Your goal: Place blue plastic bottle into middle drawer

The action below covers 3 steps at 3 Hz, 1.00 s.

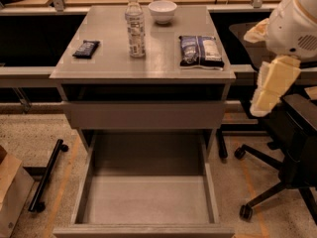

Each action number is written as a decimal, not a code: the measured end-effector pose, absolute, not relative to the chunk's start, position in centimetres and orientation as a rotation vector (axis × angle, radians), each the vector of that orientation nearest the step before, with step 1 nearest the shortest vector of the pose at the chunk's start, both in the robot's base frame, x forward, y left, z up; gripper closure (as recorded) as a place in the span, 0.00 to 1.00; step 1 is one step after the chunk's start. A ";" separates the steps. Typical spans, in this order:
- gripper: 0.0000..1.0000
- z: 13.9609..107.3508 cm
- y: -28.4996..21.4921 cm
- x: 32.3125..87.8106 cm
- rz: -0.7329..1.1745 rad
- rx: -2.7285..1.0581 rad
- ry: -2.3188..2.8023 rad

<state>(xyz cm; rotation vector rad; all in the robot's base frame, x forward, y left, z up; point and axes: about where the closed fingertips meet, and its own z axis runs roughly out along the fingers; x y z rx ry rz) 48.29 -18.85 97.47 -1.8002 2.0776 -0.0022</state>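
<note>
Nothing written can be read here. The blue plastic bottle (134,26) standing on the table (109,63) has a pale printed label. The blue-and-white snack bag (200,51) and the small dark packet (86,48) are printed too, but no letter or number can be made out. The gripper (267,95), hanging at the right beside the table, shows no legible mark.

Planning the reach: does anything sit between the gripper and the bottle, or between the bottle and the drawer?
The gripper hangs right of the table. A flat snack bag lies between it and the bottle, probably low enough to clear. The drawer stands open below, nothing visible inside.
</note>
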 end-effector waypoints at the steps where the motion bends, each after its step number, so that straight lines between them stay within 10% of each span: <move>1: 0.00 98.7 -16.8 51.7 0.049 -1.798 1.974; 3: 0.00 99.3 -15.8 52.5 0.074 -1.743 1.918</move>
